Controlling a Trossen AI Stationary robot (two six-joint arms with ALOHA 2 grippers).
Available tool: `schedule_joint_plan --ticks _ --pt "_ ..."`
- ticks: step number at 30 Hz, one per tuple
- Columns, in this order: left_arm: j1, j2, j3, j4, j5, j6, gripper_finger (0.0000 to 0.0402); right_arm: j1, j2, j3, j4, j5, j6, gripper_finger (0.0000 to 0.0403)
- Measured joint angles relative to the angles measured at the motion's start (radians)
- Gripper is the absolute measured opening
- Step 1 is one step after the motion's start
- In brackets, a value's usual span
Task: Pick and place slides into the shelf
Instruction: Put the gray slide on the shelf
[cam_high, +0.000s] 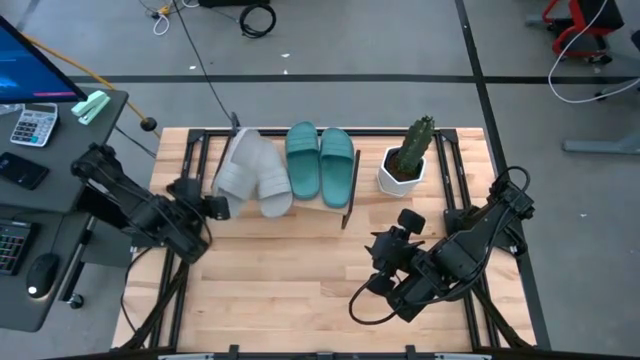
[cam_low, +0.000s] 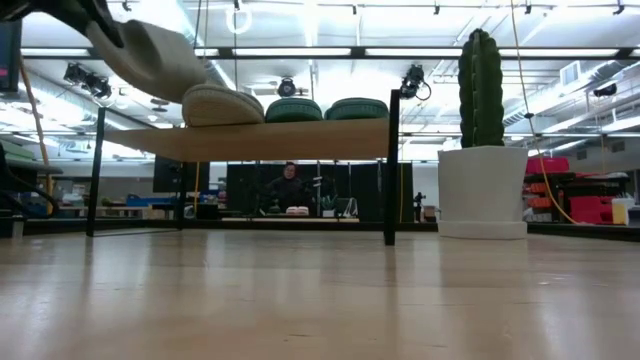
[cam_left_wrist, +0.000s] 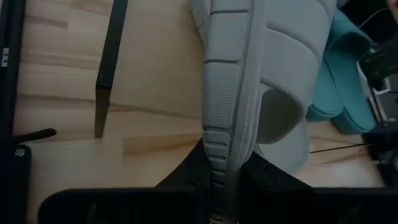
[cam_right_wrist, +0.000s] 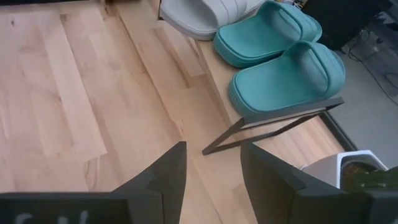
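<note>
Two teal slides (cam_high: 320, 163) and one light grey slide (cam_high: 276, 190) lie soles down on the shelf (cam_low: 300, 140). The shelf's black legs stand on the table. My left gripper (cam_high: 214, 206) is at the shelf's left end, shut on the second grey slide (cam_high: 240, 163), which shows tilted above the plank in the low view (cam_low: 150, 48). My right gripper (cam_high: 385, 275) hovers open over the table's near right part, away from the shelf, and its wrist view shows the teal slides (cam_right_wrist: 273, 56). My left gripper pinches the grey slide's sole at the end nearest it (cam_left_wrist: 225, 163), edge-on between the two fingers (cam_left_wrist: 189, 171), one on the tread side and one on the footbed side. The slide runs away from the fingers, lifted and tilted above the shelf's left end. Whether it touches the other grey slide, I cannot tell.
A cactus in a white pot (cam_high: 404, 165) stands right of the shelf at the table's far right. Bare tabletop (cam_high: 290, 270) spreads before the shelf. A side desk with a calculator (cam_high: 33, 125) and a mouse sits left of the table.
</note>
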Motion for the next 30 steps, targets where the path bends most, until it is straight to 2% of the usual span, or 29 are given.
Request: schedule_joint_plan --ticks 7,17,30 --pt "0.000 0.014 0.000 -0.001 0.007 0.000 0.0038 0.000 0.000 0.000 0.008 0.001 0.003 0.0158" --pt "0.110 0.014 -0.001 0.000 -0.044 -0.004 0.0038 0.015 0.000 0.000 0.064 -0.008 0.003 0.0158" --pt "0.149 0.029 -0.002 0.000 -0.053 0.030 0.0038 0.016 0.000 0.000 0.068 -0.016 0.003 0.0158"
